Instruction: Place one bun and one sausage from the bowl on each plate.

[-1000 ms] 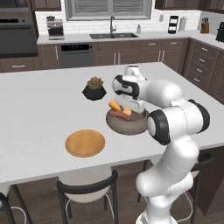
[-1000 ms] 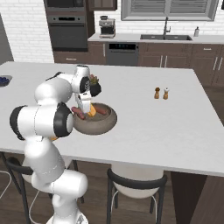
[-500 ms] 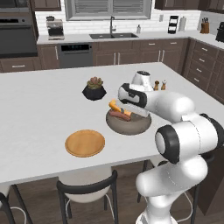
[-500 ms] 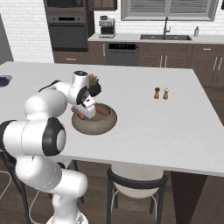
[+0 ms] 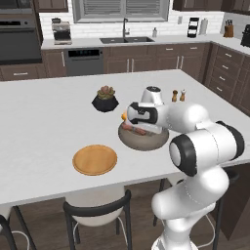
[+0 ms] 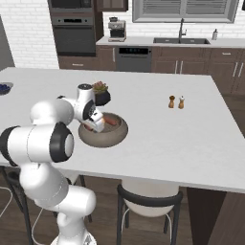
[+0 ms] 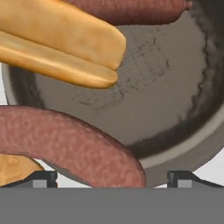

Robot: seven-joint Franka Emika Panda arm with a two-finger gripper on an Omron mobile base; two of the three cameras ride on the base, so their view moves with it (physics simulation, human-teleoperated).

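Observation:
The wide grey-brown bowl (image 5: 146, 141) (image 6: 115, 136) stands mid-counter. My gripper (image 5: 139, 128) (image 6: 93, 125) (image 7: 112, 179) is open and low over the bowl's near side. In the hand view a reddish sausage (image 7: 65, 144) lies close in front, crossing the gap between my fingertips (image 7: 41, 178). A yellow bun (image 7: 61, 39) rests further in on the bowl's floor (image 7: 162, 87). Another sausage (image 7: 131, 8) lies at the far rim, and another bun's edge (image 7: 13, 170) shows at the lower left. The flat orange-brown wooden plate (image 5: 94, 159) lies left of the bowl, near the counter's front.
A dark pot with a plant (image 5: 105, 99) (image 6: 100, 93) stands just behind the bowl. Two shakers (image 5: 178, 95) (image 6: 176, 102) sit further right. A small bowl of blue berries (image 6: 4, 88) is at the far left edge. Stools stand under the counter's front edge.
The hand has come down from above the bowl to just over its contents, while the arm's elbow swung outward. The jaws stayed open. Nothing in the bowl has moved.

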